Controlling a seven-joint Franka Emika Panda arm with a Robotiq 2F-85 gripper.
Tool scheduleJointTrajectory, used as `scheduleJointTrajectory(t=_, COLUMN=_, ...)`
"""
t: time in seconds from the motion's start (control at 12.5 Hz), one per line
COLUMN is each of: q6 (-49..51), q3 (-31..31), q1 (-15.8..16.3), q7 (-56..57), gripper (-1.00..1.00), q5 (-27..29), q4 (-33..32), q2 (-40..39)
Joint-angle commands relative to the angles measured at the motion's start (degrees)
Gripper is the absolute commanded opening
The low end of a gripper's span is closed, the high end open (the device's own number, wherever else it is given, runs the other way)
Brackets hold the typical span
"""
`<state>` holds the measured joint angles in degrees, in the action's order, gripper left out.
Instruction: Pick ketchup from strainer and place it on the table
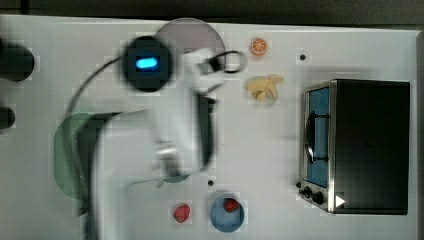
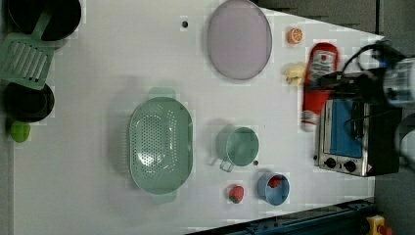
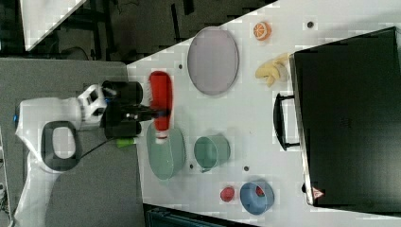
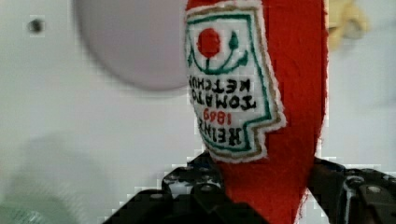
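Note:
The ketchup (image 2: pixel 320 63), a red bottle with a white cap and a white-and-red label, hangs in the air above the table (image 2: pixel 98 73). My gripper (image 2: pixel 327 81) is shut on its middle. In the right view the ketchup (image 3: pixel 161 92) sits crosswise in the gripper (image 3: pixel 158 112), cap end towards the strainer (image 3: pixel 166 156). The wrist view shows the ketchup (image 4: pixel 289 93) between the dark fingers (image 4: pixel 187 189), with a plate and bare table below. The pale green strainer (image 2: pixel 159 142) stands empty. In the top view my arm covers part of the strainer (image 1: pixel 65 155).
A lavender plate (image 2: pixel 239 38), an orange slice (image 2: pixel 294 35), a banana (image 2: pixel 292 72) and a toaster oven (image 2: pixel 350 137) are on the table. A green cup (image 2: pixel 238 146), a strawberry (image 2: pixel 236 193) and a blue bowl (image 2: pixel 273 188) lie beside the strainer. A green spatula (image 2: pixel 24 58) lies at the left view's left edge.

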<state>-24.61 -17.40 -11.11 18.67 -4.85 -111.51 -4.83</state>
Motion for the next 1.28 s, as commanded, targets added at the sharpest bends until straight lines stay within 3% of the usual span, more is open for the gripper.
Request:
scheduleJointTrajectory(t=0.08, q6=0.9, q3=3.9, q1=-1.7, q7=9.2, gripper=0.13, q5=0.2, q4=-0.8, q2=1.6)
scheduleJointTrajectory(t=0.56, q6=-4.0, q3=10.2, q1=-1.8, q7=10.7, gripper=0.13, q5=0.2, q4=-9.9, q2=1.1)
scheduleJointTrajectory(t=0.96, q6=-20.2, q3=10.2, q1=-1.7, q7=10.3, gripper=0.13, q5=0.2, q4=-22.2, q2=-0.9)
scheduleJointTrajectory(t=1.28, q6=-29.0, q3=9.9, q1=-1.6, q7=10.3, gripper=0.19, q5=0.2, q4=-24.3, q2=-6.8)
